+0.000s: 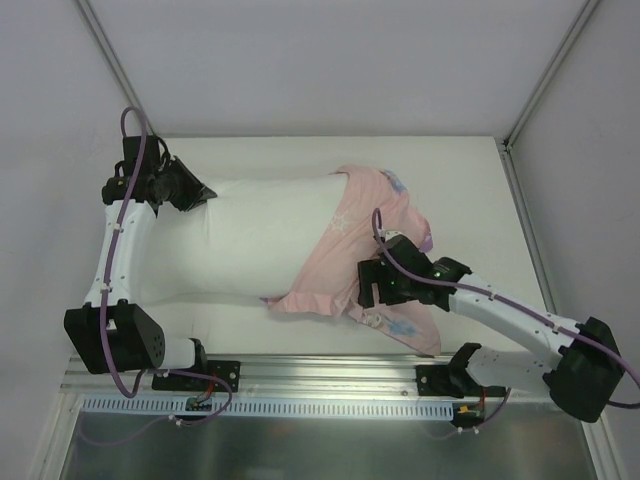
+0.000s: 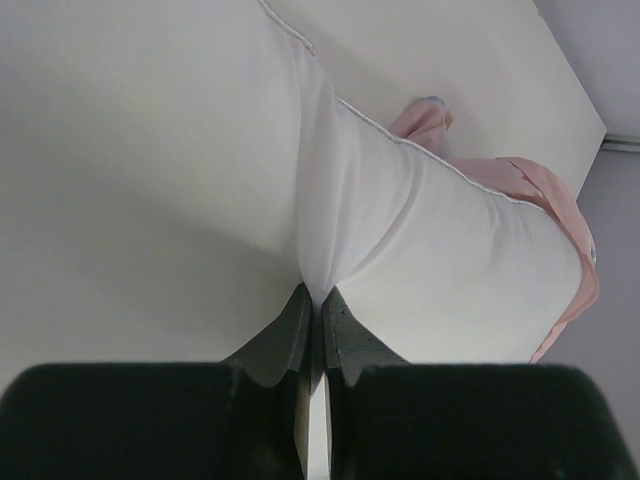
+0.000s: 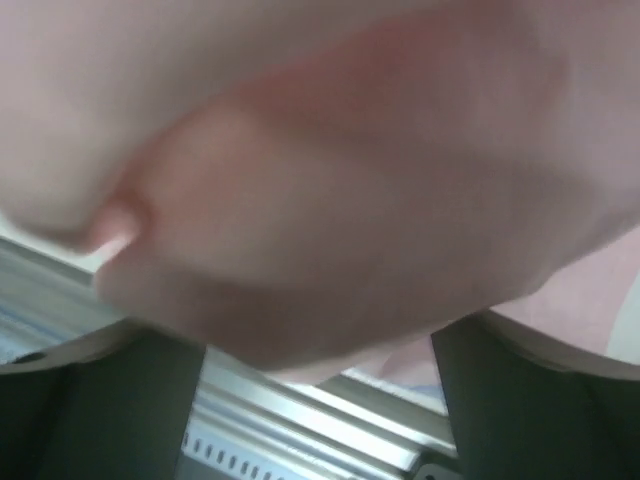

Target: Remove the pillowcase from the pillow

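- Right wrist view: blurred pink cloth of the pillowcase (image 3: 350, 180) lies close against the lens and fills almost the whole frame. No print is legible. A strip of metal rail (image 3: 300, 420) shows beneath it.
- The right gripper (image 3: 320, 400) has its dark jaws in the lower left and lower right corners of that view. They stand wide apart, with their tips cut off. Cloth sags between them, with no clamp on it visible.
- Top view: the pillow (image 1: 260, 235) lies across the middle of the bench (image 1: 470, 180). Its right end is hidden inside the pillowcase, which is bunched at centre right with the deeper pink side mostly outward.
- The left gripper (image 1: 200, 192), at upper left, is closed tight on the pillow's left end. The left wrist view shows its jaws pinching a fold of the white cover.
- The left arm runs up the left side of the frame, with its wrist turned right toward the pillow.
- The right arm reaches from lower right toward upper left. Its gripper sits at the pillowcase's near edge, partly sunk in cloth.
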Available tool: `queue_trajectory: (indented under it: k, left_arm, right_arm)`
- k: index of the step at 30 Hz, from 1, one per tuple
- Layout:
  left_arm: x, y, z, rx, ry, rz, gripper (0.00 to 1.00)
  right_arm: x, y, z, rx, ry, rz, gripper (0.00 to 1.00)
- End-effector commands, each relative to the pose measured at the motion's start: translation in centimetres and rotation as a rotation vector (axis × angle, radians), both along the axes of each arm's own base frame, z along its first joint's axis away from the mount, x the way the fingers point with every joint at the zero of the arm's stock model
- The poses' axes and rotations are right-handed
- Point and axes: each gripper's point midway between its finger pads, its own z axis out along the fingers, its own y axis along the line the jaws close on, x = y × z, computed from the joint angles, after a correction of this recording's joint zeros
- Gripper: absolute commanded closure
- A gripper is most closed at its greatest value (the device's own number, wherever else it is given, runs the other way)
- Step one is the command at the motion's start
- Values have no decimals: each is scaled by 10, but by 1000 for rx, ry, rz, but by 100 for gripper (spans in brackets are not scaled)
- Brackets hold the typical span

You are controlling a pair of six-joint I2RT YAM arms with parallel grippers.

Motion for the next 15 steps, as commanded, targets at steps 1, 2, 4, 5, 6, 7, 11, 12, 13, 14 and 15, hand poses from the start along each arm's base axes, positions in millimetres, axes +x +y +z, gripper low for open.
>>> queue_trajectory:
  k: [1, 2, 4, 5, 6, 7, 11, 12, 13, 14, 15]
  left_arm:
    - [9, 3, 27, 4, -106, 18, 100]
    - [7, 5, 28, 10, -109, 27, 100]
    - [8, 10, 31, 34, -121, 50, 100]
    - [8, 13, 36, 41, -133, 58, 100]
    - [8, 19, 40, 41, -143, 75, 100]
    - [9, 23, 46, 37, -158, 82, 100]
    - [8, 46, 58, -4, -180, 156, 100]
    - [8, 50, 61, -9, -183, 166, 100]
    - [8, 57, 66, -10, -198, 185, 100]
    - [8, 57, 70, -16, -207, 185, 100]
    - [8, 61, 73, -16, -214, 193, 100]
  right_arm:
    - [23, 5, -4, -31, -49, -53, 21]
    - [28, -1, -6, -40, -41, -87, 46]
    - [39, -24, -2, -80, -49, -174, 80]
    - [44, -37, 1, -105, -65, -208, 86]
    - [49, -61, 3, -135, -55, -281, 94]
    - [53, -74, 8, -141, -65, -324, 99]
    - [61, -146, 57, -174, -163, -557, 99]
    - [57, -159, 65, -190, -162, -587, 99]
    - [63, -177, 88, -171, -205, -669, 99]
    - [63, -186, 99, -169, -227, -704, 99]
    - [60, -196, 110, -178, -247, -723, 99]
